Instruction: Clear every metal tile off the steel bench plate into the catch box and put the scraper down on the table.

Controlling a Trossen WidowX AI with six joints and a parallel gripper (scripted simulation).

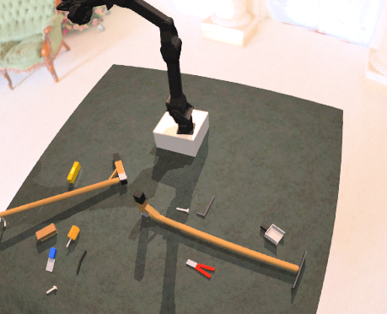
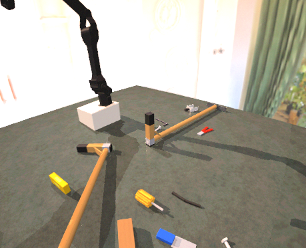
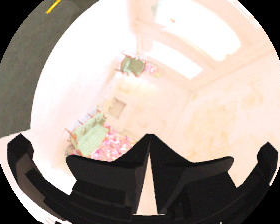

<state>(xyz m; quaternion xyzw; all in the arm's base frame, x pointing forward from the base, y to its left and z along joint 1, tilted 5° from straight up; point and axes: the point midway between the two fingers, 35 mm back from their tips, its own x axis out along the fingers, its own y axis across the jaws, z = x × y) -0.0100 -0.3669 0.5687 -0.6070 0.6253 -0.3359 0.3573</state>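
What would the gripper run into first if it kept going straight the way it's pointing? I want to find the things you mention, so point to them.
Nothing close, it seems: the wrist view shows open room ahead of the gripper [image 3: 150, 136], then perhaps the far wall or green settee [image 3: 92, 136]; depth is unclear.

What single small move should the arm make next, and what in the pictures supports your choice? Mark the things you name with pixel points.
Probably swing back over the dark table [image 1: 254, 139] [image 2: 174, 167] and open the gripper [image 3: 150, 137]: its fingers are shut on nothing, up beyond the table's edge, while both long-handled tools lie out of its grasp.
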